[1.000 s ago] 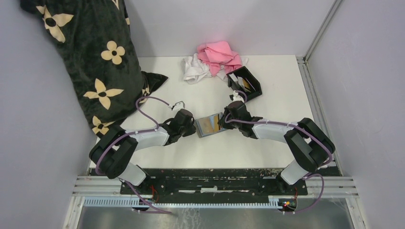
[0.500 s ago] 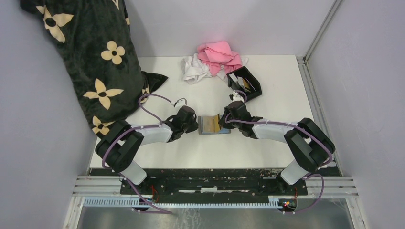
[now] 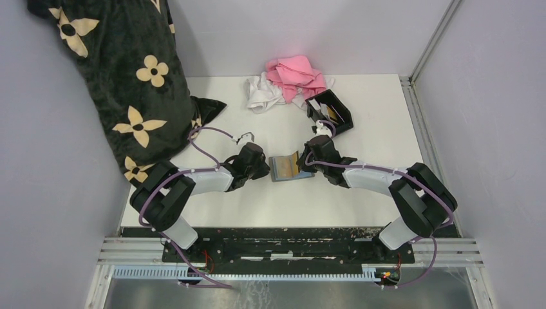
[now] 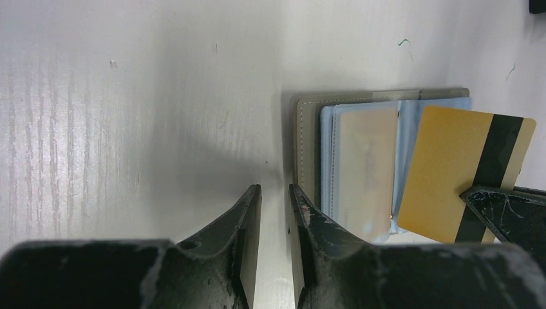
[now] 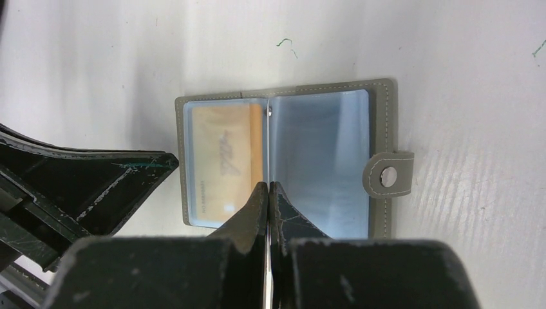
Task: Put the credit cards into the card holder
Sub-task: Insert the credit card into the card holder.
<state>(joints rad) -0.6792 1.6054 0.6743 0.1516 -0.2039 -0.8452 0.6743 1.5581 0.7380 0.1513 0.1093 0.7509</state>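
Credit card [image 4: 451, 167]: pinched edge-on by right fingers [image 5: 248, 212] | left fingers [image 4: 248, 219]: slightly spread, empty (9 o'clock of wallet [image 5: 322, 154]) | advice: slide into wallet sleeve, right below.

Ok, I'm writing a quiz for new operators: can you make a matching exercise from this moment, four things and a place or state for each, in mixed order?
Things:
1. gold card
2. wallet
3. other cards
4. pink cloth

Places or states:
A. lying open, blue sleeves showing
B. crumpled heap at the back
C. pinched in the right tool
D. black open-topped box

Pairs: 1-C, 2-A, 3-D, 4-B
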